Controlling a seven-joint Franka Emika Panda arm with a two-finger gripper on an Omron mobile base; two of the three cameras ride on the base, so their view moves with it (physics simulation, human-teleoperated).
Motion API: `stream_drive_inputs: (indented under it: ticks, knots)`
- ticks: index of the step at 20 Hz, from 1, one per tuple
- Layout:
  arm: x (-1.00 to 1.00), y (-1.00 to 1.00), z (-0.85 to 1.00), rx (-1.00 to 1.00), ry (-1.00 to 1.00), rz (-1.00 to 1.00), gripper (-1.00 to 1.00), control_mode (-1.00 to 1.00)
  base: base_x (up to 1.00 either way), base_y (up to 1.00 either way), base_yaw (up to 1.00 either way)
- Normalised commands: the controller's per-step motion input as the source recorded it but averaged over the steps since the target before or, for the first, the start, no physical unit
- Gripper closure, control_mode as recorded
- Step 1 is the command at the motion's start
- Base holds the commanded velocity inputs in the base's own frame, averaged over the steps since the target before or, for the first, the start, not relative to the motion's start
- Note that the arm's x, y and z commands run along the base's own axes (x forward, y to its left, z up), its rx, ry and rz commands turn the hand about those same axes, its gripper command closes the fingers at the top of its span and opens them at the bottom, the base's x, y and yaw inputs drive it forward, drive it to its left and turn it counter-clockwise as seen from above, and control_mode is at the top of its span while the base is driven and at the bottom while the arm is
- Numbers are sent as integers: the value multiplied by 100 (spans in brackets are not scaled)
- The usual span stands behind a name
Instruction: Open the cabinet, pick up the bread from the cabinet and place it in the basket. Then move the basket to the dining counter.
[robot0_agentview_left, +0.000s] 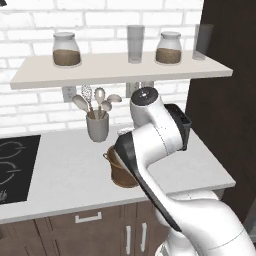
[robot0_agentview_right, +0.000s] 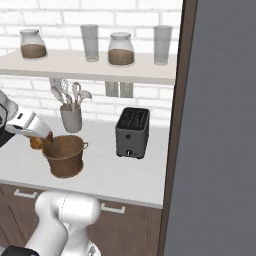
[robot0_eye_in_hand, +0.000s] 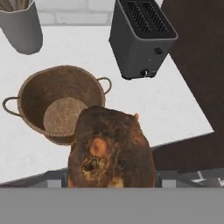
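Observation:
The bread (robot0_eye_in_hand: 111, 153), a dark brown chunky loaf piece, sits in my gripper close to the hand camera and hides the fingertips. In the right base view my gripper (robot0_agentview_right: 42, 140) is shut on the bread (robot0_agentview_right: 36, 143) just above the left rim of the basket (robot0_agentview_right: 64, 155). The basket (robot0_eye_in_hand: 61, 105) is round, brown and woven, with two loop handles. It stands empty on the white worktop. My own arm hides part of the basket (robot0_agentview_left: 116, 172) in the left base view. A tall dark cabinet (robot0_agentview_left: 220, 100) rises at the right. The dining counter is out of view.
A dark toaster (robot0_agentview_right: 132, 132) stands right of the basket. A grey utensil holder (robot0_agentview_right: 71, 119) with spoons is behind it by the brick wall. A shelf (robot0_agentview_left: 120, 67) above carries jars and glasses. A black stove (robot0_agentview_left: 15, 165) lies at the far left.

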Motion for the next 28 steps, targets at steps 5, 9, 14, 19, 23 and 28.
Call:
stream_drive_inputs:
  ticks: [5,9,14,19,23,28]
  knots:
    - [47,10,-34,0,20,0,100,-100,0,0,0]
    - [49,30,-24,-1,20,0,100,-100,0,0,0]
    - [40,13,-45,0,2,0,100,-100,0,0,0]
    - [32,0,-52,0,0,0,100,-100,0,0,0]
    - [38,0,-26,0,1,0,100,-100,0,0,0]
    - [39,0,-28,0,4,0,100,-100,0,0,0]
